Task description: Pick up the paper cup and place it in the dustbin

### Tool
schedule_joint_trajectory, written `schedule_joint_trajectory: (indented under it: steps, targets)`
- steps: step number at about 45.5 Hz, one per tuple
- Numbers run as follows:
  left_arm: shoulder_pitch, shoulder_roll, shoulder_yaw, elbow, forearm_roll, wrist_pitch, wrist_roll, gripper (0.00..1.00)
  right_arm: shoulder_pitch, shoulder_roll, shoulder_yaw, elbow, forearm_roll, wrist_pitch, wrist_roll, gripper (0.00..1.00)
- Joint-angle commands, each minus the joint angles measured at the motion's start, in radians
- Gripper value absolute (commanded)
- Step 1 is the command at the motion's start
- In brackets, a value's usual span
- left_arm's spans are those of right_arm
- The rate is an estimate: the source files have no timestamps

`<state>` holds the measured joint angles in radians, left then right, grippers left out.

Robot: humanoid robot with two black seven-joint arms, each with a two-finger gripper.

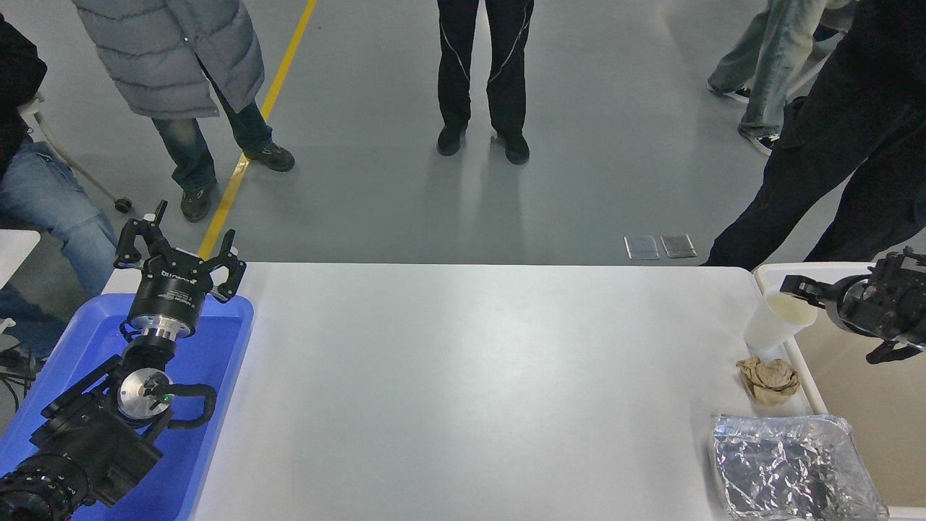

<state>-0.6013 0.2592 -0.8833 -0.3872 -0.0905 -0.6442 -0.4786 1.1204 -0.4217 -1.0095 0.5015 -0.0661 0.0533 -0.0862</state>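
The white paper cup [772, 327] stands tilted at the table's right edge, its cream mouth leaning toward the dustbin [812, 385]. The dustbin is a cream-white bin with a thick rim, just off the table's right side, and is partly cut off by the picture edge. My right gripper [797, 288] comes in from the right over the bin, with its tip at the cup's rim. Its jaws stand open. My left gripper [178, 250] is parked open over the blue tray at the lower left.
A crumpled brown paper ball [769, 378] lies just in front of the cup. A crinkled foil bag [788, 467] sits at the front right. The blue tray [210, 405] is at the left. Several people stand beyond the table, one in black close to the bin.
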Motion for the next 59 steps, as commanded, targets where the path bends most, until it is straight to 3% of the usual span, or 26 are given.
schedule_joint_trajectory:
  steps: [1, 18, 30, 59]
  targets:
    - [0.000, 0.000, 0.000, 0.001, 0.000, 0.000, 0.000, 0.98, -0.050, 0.011, 0.055, -0.031, 0.002, -0.010, 0.000, 0.93]
    - [0.000, 0.000, 0.000, -0.001, -0.002, 0.000, 0.000, 0.98, -0.053, 0.021, 0.057, -0.029, 0.008, -0.010, 0.000, 0.73]
    - [0.000, 0.000, 0.000, -0.001, 0.000, 0.000, 0.000, 0.98, -0.057, 0.020, 0.074, 0.006, 0.017, 0.005, -0.001, 0.00]
    - [0.000, 0.000, 0.000, 0.001, 0.000, 0.000, 0.000, 0.98, -0.028, 0.006, 0.112, 0.032, 0.080, 0.008, -0.001, 0.00]
